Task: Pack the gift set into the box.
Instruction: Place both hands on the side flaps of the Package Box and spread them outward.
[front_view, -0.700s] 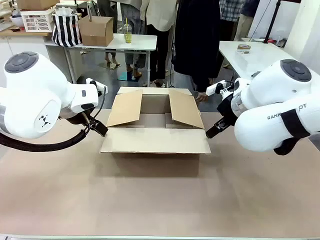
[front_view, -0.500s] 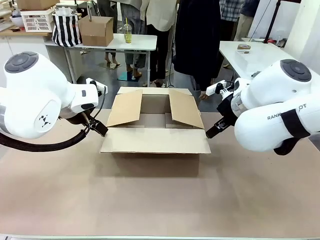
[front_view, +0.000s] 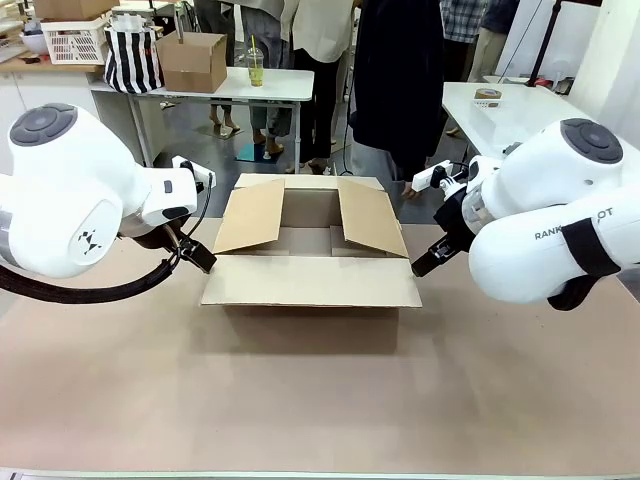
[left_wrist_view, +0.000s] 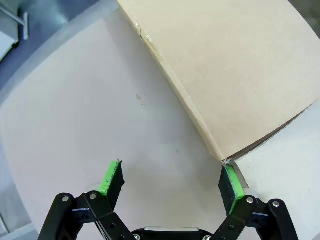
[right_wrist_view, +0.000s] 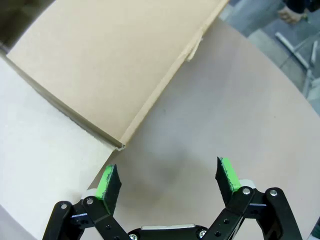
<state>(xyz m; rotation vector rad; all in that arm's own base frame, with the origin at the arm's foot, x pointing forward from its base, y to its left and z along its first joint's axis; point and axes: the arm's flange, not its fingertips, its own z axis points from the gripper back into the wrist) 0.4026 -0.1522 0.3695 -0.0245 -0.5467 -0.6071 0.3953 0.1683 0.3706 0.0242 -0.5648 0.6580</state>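
Background: people (front_view: 395, 80) are standing behind the box, among white tables (front_view: 270, 84) that are carrying a smaller cardboard carton (front_view: 190, 60), a striped bag (front_view: 133, 58) and a drink cup (front_view: 255, 68).
Desk: a tan desk (front_view: 320, 400) is carrying the box.
Box: the box (front_view: 310, 280) is sitting in the middle of the desk, between the two arms, with its top open. Its near flap is lying out flat toward the robot, its two side flaps are slanting upward, and its far flap is lying back away from the robot. Plain cardboard is showing inside.
Left fingers: the left fingers (front_view: 198, 256) are hanging low just beside the box's near-left corner. In the left wrist view these fingers (left_wrist_view: 111, 177) are spread wide and are gripping nothing. One green pad is sitting right at the corner of the box (left_wrist_view: 230, 75); I cannot tell whether it is touching.
Right fingers: the right fingers (front_view: 424, 264) are hanging low just beside the box's near-right corner. In the right wrist view these fingers (right_wrist_view: 226, 175) are also spread wide and are holding nothing. One pad is overlapping the edge of the near flap of the box (right_wrist_view: 110, 65), the other is hanging over bare desk.
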